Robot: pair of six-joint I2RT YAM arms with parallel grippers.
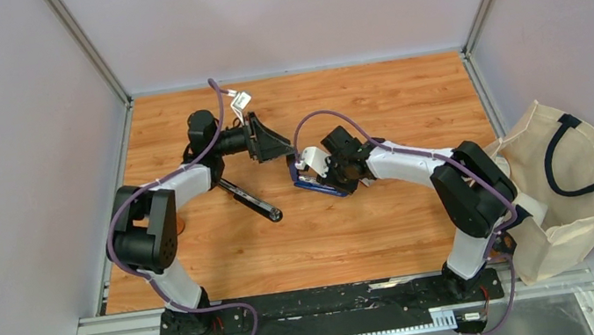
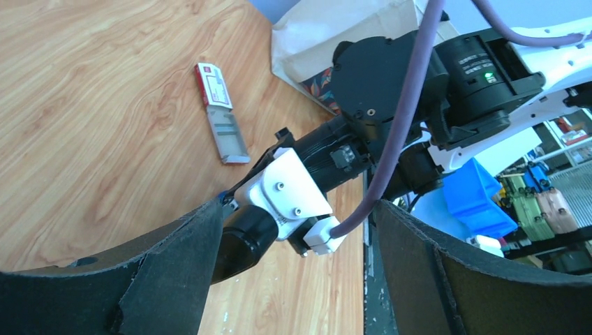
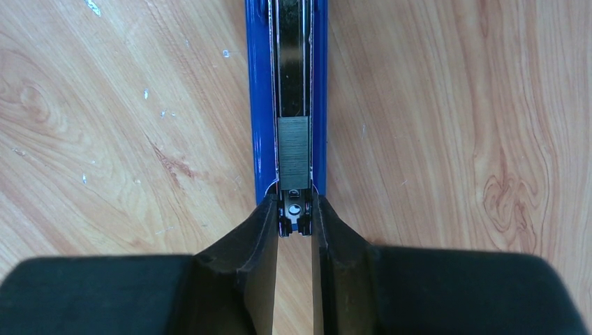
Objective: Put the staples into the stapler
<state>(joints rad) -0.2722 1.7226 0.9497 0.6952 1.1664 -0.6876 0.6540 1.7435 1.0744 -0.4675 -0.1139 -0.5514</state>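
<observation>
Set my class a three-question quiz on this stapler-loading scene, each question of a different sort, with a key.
1. True or false: the left gripper stands open, holding nothing.
2. The right gripper is shut on: A the blue stapler; B the staple box; C the cloth bag.
3. Fill in: in the right wrist view, a grey ____ lies in the stapler's open channel.
Key: 1 true; 2 A; 3 staple strip.
</observation>
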